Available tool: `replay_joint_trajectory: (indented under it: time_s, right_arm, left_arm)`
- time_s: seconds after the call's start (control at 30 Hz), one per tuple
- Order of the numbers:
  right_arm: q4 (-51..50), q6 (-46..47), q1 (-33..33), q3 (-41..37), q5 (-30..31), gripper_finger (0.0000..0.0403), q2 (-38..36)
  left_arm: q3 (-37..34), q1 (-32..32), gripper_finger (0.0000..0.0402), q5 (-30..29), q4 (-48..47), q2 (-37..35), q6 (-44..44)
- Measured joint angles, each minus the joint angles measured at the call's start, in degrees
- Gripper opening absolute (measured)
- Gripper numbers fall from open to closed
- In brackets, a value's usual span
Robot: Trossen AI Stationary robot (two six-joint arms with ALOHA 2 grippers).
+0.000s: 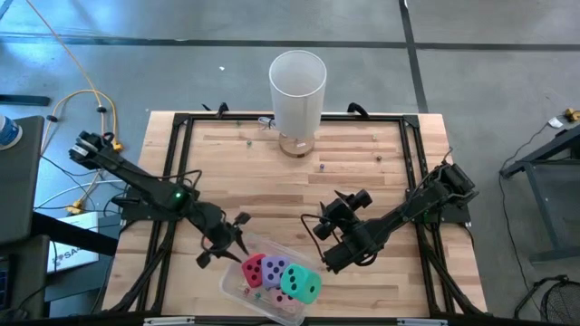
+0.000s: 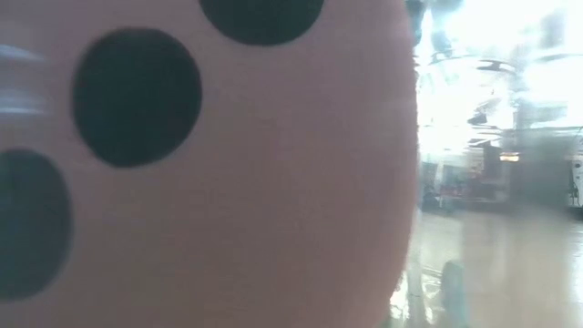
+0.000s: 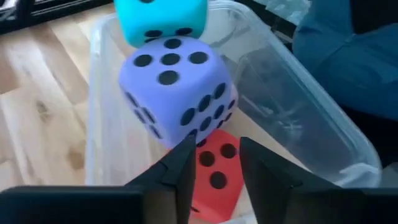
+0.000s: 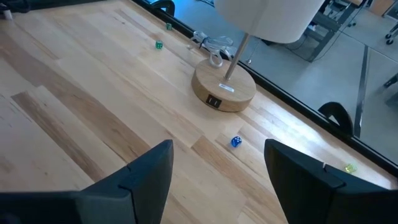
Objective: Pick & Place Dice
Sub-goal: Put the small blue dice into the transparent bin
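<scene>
From above we see a clear plastic tub (image 1: 237,282) at the near edge of the wooden table (image 1: 272,172), holding the red die (image 1: 253,269), the purple die (image 1: 275,269), the teal-green die (image 1: 302,284) and, low beneath them, the pink die (image 1: 288,304). The left gripper (image 1: 237,234) sits just beside the tub's far left corner, near the red die.

The left wrist view gives us what the overhead cannot: the left gripper's fingers (image 3: 186,168) stand a narrow gap apart right over the red die (image 3: 214,177), framing its pips without clamping it, as far as we can tell. The purple die (image 3: 177,87) leans on the red one, and the teal-green die (image 3: 163,18) lies just behind it, all inside the tub wall (image 3: 311,118).

The low view is almost filled by a pink die face (image 2: 228,182) with large dark pips, pressed close to the lens; only a strip of bright room shows beside it.

The right gripper (image 1: 349,210) hangs over the bare middle of the table, well apart from the tub. Its own camera shows its fingers (image 4: 143,180) spread wide and empty, looking toward a lamp with a round wooden base (image 4: 224,92) and white shade (image 1: 297,81). That view alone reveals tiny coloured dice: a blue one (image 4: 236,142) and a green one (image 4: 158,45).
</scene>
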Motion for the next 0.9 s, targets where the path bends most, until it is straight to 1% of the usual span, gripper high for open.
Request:
replay_joint_trajectory:
  time_s: [0.17,0.23,0.27,0.33,0.4,0.47,0.6,0.67,0.77,0.9]
  right_arm:
    - [0.00,-0.02,0.00,0.00,0.00,0.0243,0.00]
    - [0.00,0.00,0.00,0.00,0.00,0.0243,0.00]
    - [0.00,0.00,0.00,0.00,-0.02,0.0243,0.00]
    - [0.00,0.00,0.00,0.00,-0.02,0.0243,0.00]
    - [0.00,-0.02,0.00,0.00,-0.02,0.0243,0.00]
    - [0.00,-0.22,0.00,0.00,0.00,0.0243,0.00]
    - [0.00,-0.93,0.00,0.00,0.06,0.0243,0.00]
    - [0.01,-0.96,0.00,0.00,0.11,0.0243,0.00]
    - [0.34,-1.05,-0.04,0.00,0.20,0.0243,0.00]
    - [0.76,-1.05,-0.04,0.00,0.21,0.0243,0.00]
  left_arm:
    - [0.00,0.31,0.0177,-0.22,-0.10,-0.72,1.67]
    - [0.02,0.26,0.0200,-1.18,-1.56,-1.69,-0.65]
    - [0.02,0.27,0.0211,-2.63,-2.81,-2.35,-2.72]
    - [0.07,0.43,0.0230,-8.06,-7.08,-4.40,-6.64]
    - [0.07,0.85,0.0243,-13.25,-12.00,-7.30,-7.85]
    - [0.09,0.98,0.0248,-17.10,-17.36,-10.84,-8.33]
    - [0.11,1.83,0.0250,-22.57,-26.43,-18.07,-8.98]
    - [0.11,2.54,0.0250,-23.45,-30.07,-21.01,-10.01]
    - [0.11,3.45,0.0250,-23.52,-33.52,-23.99,-13.79]
    - [0.11,3.53,0.0250,-23.51,-35.34,-25.49,-23.28]
